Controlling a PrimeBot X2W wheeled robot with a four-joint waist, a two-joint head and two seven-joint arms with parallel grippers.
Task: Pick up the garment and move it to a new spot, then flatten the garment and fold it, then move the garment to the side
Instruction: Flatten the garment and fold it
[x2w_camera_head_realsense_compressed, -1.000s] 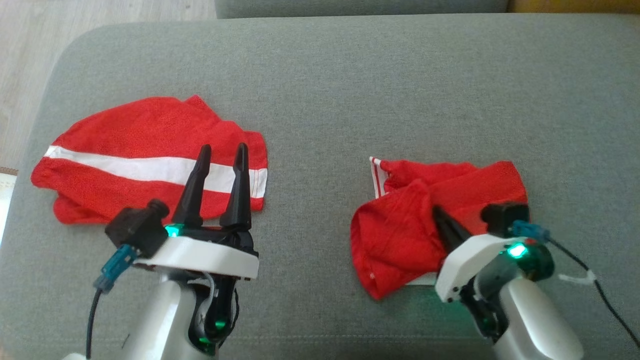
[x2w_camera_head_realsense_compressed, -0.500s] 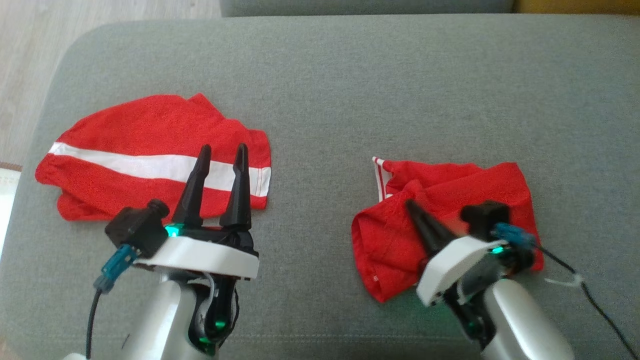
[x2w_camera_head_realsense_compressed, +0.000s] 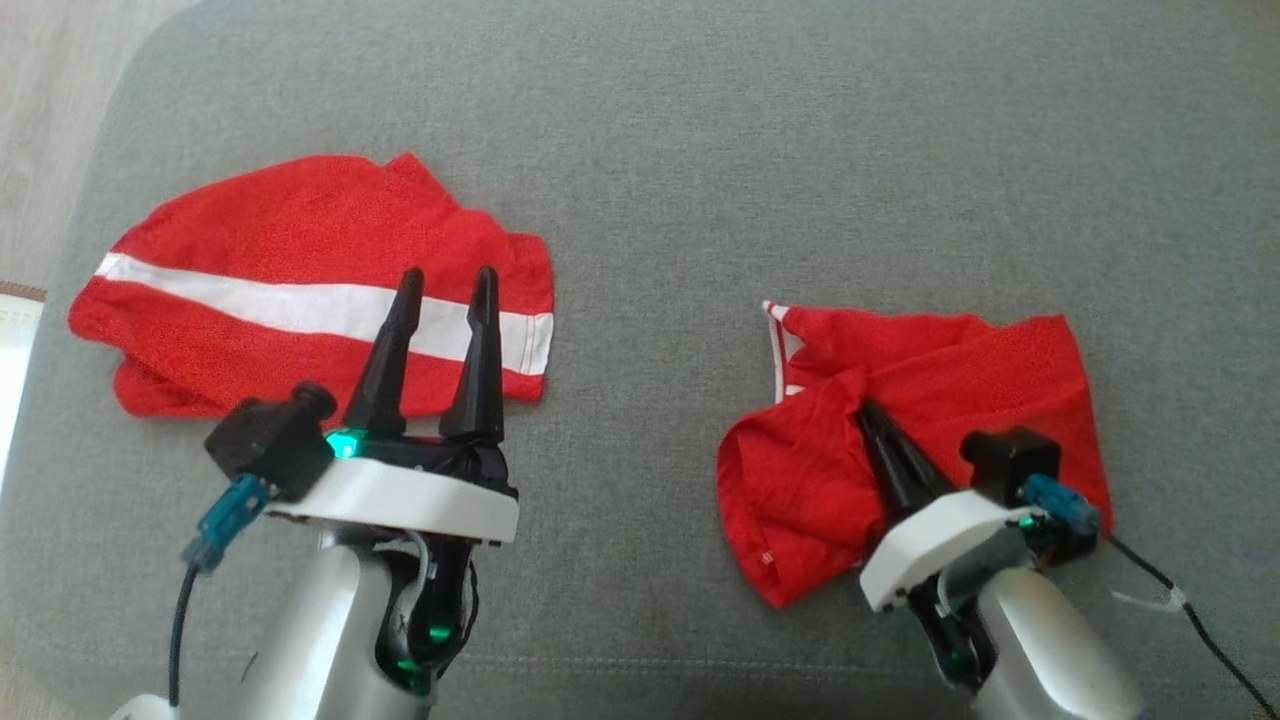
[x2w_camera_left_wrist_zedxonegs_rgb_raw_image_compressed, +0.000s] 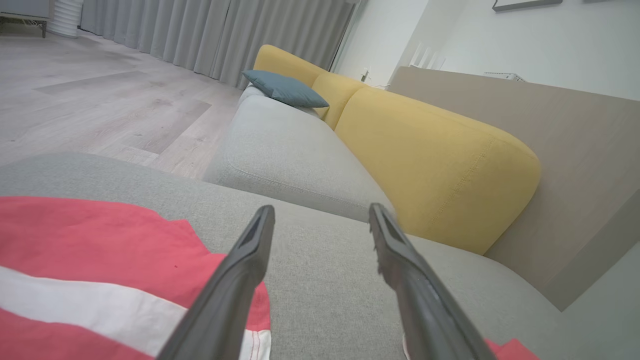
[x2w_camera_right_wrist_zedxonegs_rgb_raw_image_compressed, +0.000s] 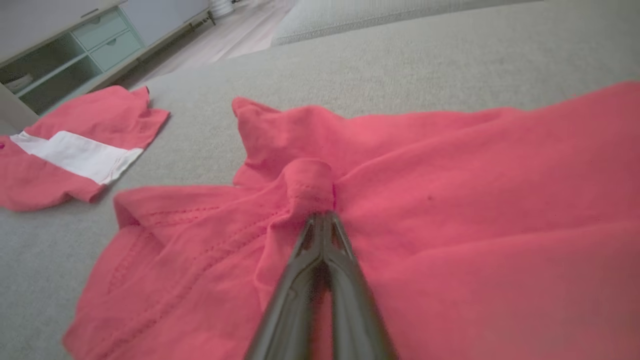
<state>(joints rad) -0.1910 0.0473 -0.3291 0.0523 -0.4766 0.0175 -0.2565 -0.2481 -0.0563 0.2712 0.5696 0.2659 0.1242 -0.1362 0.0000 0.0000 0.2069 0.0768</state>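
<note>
My right gripper has its jaws pressed together on a pinched ridge of the crumpled garment. The right wrist view shows my two fingers meeting at a small bunched knob of red cloth, with folds running out from it on every side. This garment lies rumpled on the right half of the grey cushion, nearer the near edge than the far one. A bit of white trim shows at its far left corner.

My left gripper holds its jaws apart, and in the left wrist view bare cushion shows between them. It sits over the near right end of the striped garment. I cannot tell whether my fingertips touch the cloth. That garment lies flat close to the cushion's left edge, red with one white band across it, well apart from the crumpled one.

Beyond the cushion's far edge stand another grey seat and a yellow backrest.
</note>
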